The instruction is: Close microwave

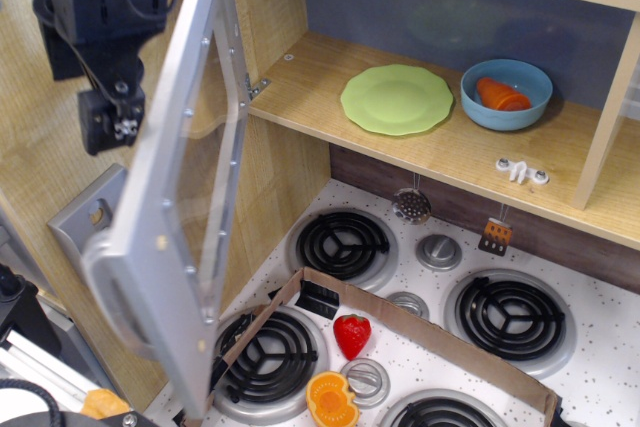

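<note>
Observation.image view: the microwave (430,97) door (185,197) stands half open at left, claw (108,119) behind its outer face; whether its jaws are parted I can't tell. Push steadily near the handle (112,292), following the hinge arc rightward.
</note>
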`<state>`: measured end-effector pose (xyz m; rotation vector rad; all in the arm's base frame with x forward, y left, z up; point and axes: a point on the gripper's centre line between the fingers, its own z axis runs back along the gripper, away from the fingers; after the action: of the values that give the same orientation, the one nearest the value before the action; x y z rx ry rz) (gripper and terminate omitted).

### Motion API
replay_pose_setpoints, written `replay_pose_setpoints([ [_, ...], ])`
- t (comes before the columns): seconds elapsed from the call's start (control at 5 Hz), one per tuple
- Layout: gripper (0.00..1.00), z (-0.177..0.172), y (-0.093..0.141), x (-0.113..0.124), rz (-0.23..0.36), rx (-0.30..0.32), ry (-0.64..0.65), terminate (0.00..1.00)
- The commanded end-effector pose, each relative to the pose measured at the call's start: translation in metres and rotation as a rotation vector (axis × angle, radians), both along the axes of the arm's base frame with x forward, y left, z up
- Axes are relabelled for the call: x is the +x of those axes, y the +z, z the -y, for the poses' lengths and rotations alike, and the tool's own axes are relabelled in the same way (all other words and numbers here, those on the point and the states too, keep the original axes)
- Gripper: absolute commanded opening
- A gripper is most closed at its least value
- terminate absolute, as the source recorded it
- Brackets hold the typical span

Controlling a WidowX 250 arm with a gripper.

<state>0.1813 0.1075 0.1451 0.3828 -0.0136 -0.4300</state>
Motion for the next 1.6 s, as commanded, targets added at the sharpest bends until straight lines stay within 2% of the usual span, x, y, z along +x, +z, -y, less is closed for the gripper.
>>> replay_pose_setpoints([
  [0.0,1.00,0.015,-0.002,0.012,0.194,-0.112,-0.019,0.00],
  [0.2,1.00,0.027,-0.004,0.025,0.314,-0.136,-0.074,0.00],
  [0.4,1.00,0.040,-0.004,0.042,0.379,-0.177,-0.105,0.00],
  [0.8,1.00,0.067,-0.012,0.072,0.443,-0.210,-0.141,0.00],
  [1.4,1.00,0.093,-0.041,0.105,0.446,-0.288,-0.215,0.00],
])
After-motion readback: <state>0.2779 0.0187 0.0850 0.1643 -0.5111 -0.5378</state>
